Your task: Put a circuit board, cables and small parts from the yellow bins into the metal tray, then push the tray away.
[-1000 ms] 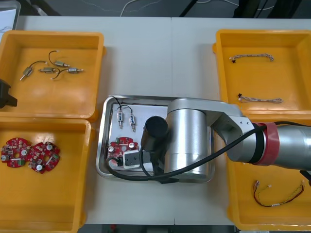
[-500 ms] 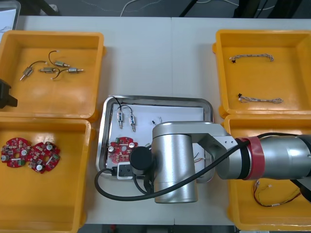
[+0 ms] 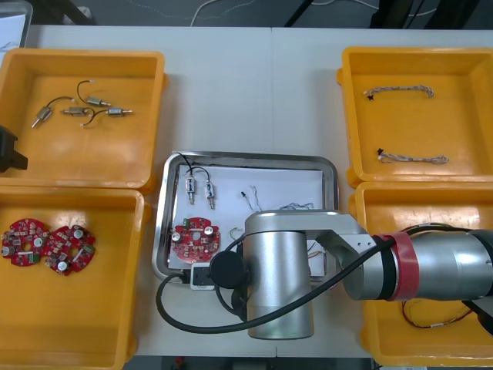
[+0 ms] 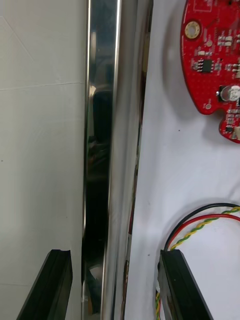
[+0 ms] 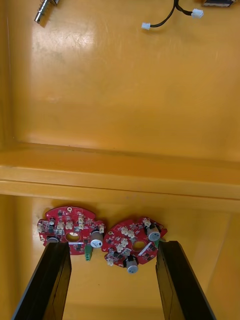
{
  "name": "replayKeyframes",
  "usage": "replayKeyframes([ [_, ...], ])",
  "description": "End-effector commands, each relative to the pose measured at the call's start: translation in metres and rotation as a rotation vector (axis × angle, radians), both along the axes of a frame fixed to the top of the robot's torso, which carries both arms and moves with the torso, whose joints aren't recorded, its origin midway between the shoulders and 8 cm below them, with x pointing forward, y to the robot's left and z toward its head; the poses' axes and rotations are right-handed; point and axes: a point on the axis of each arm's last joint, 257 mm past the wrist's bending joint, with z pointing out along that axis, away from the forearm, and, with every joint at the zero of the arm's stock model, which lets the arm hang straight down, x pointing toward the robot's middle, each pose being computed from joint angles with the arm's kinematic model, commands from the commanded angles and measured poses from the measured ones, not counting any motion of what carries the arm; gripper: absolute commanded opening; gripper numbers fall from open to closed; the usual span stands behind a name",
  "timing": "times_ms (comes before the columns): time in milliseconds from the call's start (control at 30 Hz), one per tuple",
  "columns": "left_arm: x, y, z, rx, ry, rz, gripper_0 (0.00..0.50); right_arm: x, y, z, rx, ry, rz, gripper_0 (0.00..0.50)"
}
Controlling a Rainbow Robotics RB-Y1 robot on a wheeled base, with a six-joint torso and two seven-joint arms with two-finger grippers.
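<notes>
Steel rim of the metal tray runs lengthwise straight through the gap of my right claw; the claw is open and holds nothing. One black finger hangs outside the rim over the bare table; the other finger hangs inside, over the tray's white floor. Just beside that inner finger lies the red and yellow cable, looping toward it; farther ahead of the fingertips, well inside the tray, sits the round red circuit board. From above, the small metal parts lie at the tray's far end, well beyond the claw.

I judge the loading done and the push to be the step in hand. To do it well I would keep the claw low enough for the outer finger to bear on the rim; I would drive straight away from myself so the tray does not swing toward either bin; I would mind the inner finger, which could snag the cable and drag it.

My left claw waits open and empty above a yellow bin; two spare boards lie just ahead of its fingertips.
</notes>
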Motion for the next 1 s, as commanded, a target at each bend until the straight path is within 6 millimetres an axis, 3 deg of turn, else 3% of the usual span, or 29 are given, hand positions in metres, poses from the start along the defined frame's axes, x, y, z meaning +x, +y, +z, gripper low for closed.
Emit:
replayKeyframes([
  [33, -0.005, 0.012, 0.006, 0.11, 0.009, -0.086, 0.5, -0.016, 0.004, -0.007, 0.001, 0.021, 0.021, 0.5],
  [200, -0.005, 0.012, 0.006, 0.11, 0.009, -0.086, 0.5, -0.017, 0.004, -0.008, 0.003, 0.024, 0.018, 0.424],
  [233, -0.005, 0.012, 0.006, 0.11, 0.009, -0.086, 0.5, -0.017, 0.004, -0.008, 0.005, 0.024, 0.019, 0.367],
  [300, -0.005, 0.012, 0.006, 0.11, 0.009, -0.086, 0.5, -0.019, 0.004, -0.009, 0.006, 0.029, 0.015, 0.165],
  [367, -0.005, 0.012, 0.006, 0.11, 0.009, -0.086, 0.5, -0.019, 0.004, -0.009, 0.008, 0.029, 0.015, 0.024],
  [400, -0.005, 0.012, 0.006, 0.11, 0.009, -0.086, 0.5, -0.019, 0.004, -0.009, 0.007, 0.031, 0.013, 0.0],
  [633, -0.005, 0.012, 0.006, 0.11, 0.009, -0.086, 0.5, -0.013, 0.002, -0.007, 0.005, 0.01, 0.008, 0.0],
  [1000, -0.005, 0.012, 0.006, 0.11, 0.009, -0.086, 0.5, 0.024, -0.008, 0.016, -0.007, -0.09, -0.007, 0.0],
])
